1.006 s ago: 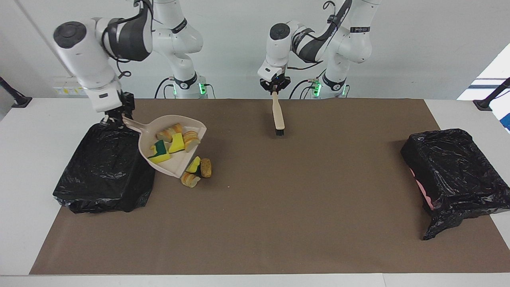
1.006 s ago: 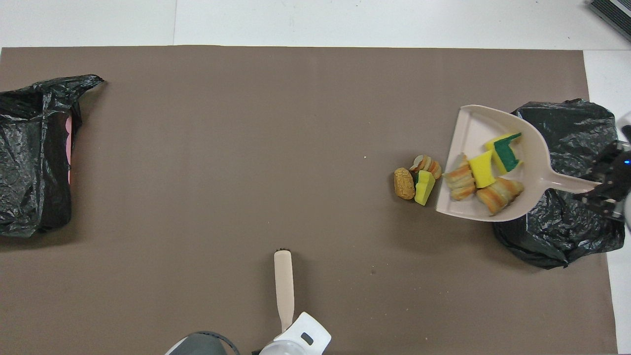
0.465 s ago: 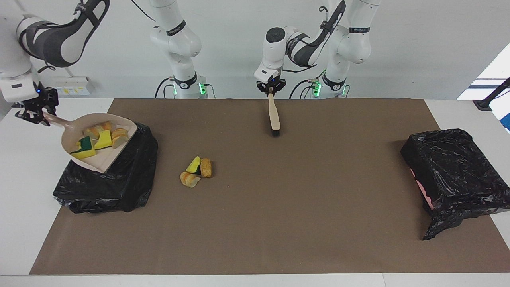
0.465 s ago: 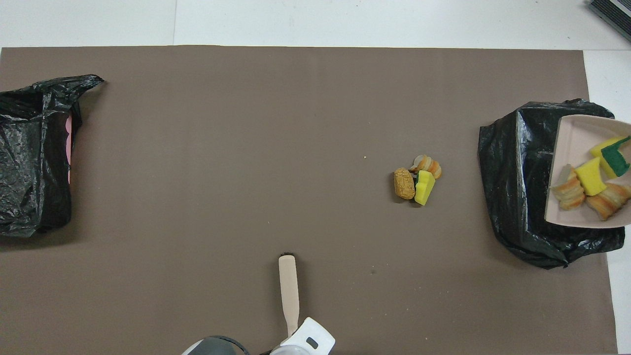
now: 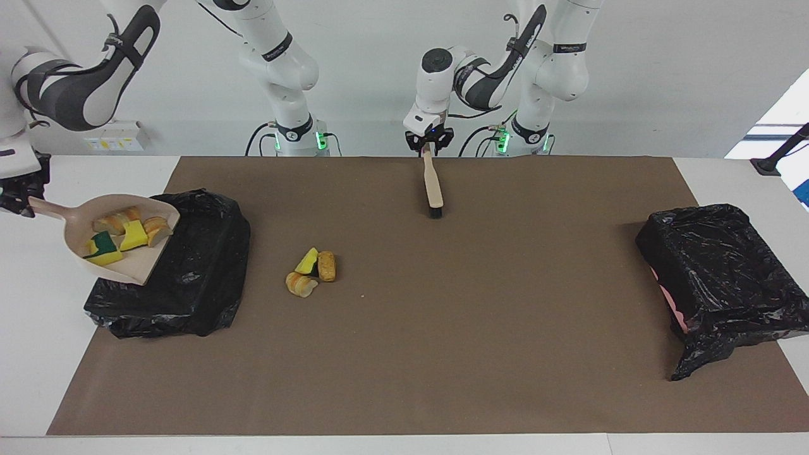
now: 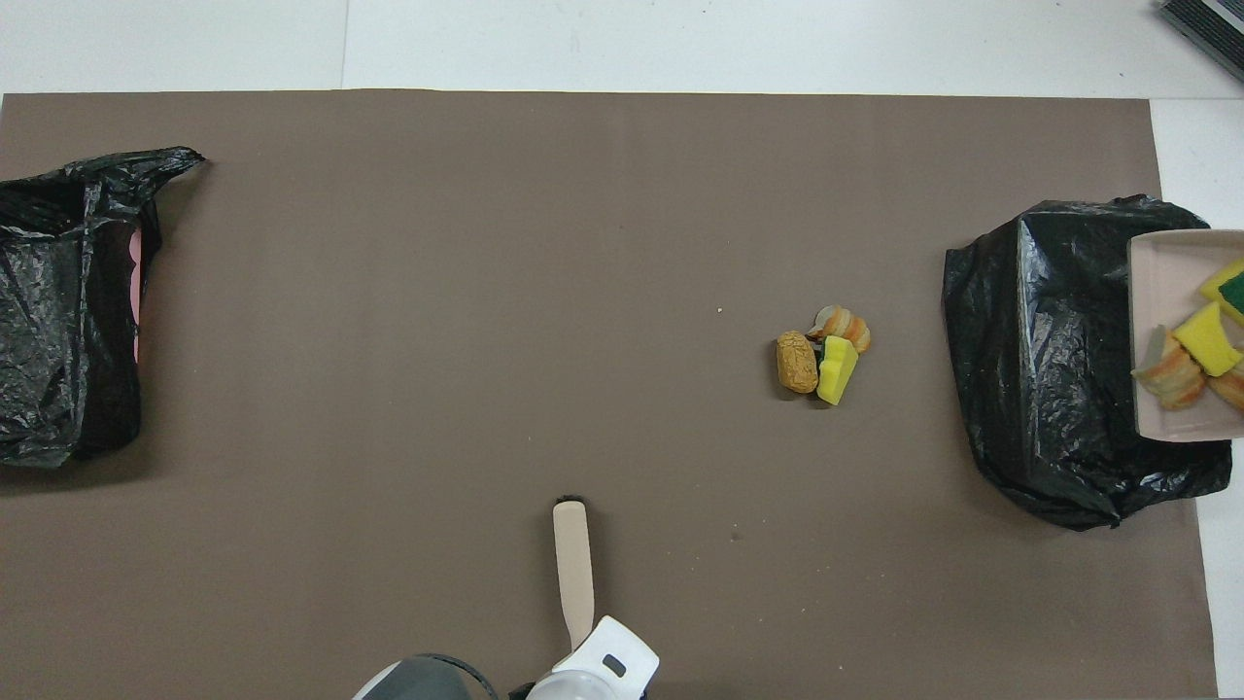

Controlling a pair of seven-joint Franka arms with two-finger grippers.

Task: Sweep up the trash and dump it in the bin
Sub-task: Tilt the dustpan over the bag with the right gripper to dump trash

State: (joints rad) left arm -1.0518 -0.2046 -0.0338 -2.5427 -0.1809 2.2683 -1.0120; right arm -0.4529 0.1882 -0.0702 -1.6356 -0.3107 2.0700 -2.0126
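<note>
Brown paper mat (image 5: 442, 328) covers the white desk (image 5: 76, 354); right gripper (image 5: 19, 202) pinches the dustpan (image 5: 120, 249), left gripper (image 5: 428, 140) is letting go of the brush (image 5: 432, 183).

The dustpan (image 5: 110, 237), with four scraps (image 5: 123, 234) in it, is now carried off the mat by the right gripper (image 5: 16, 196) and held over the bin (image 5: 183, 265) at the right arm's end; a second ago its lip was at the three scraps (image 5: 311, 270) left on the mat. The brush (image 5: 432, 183) was drawn slightly back toward the robots by the left gripper (image 5: 428, 142).
</note>
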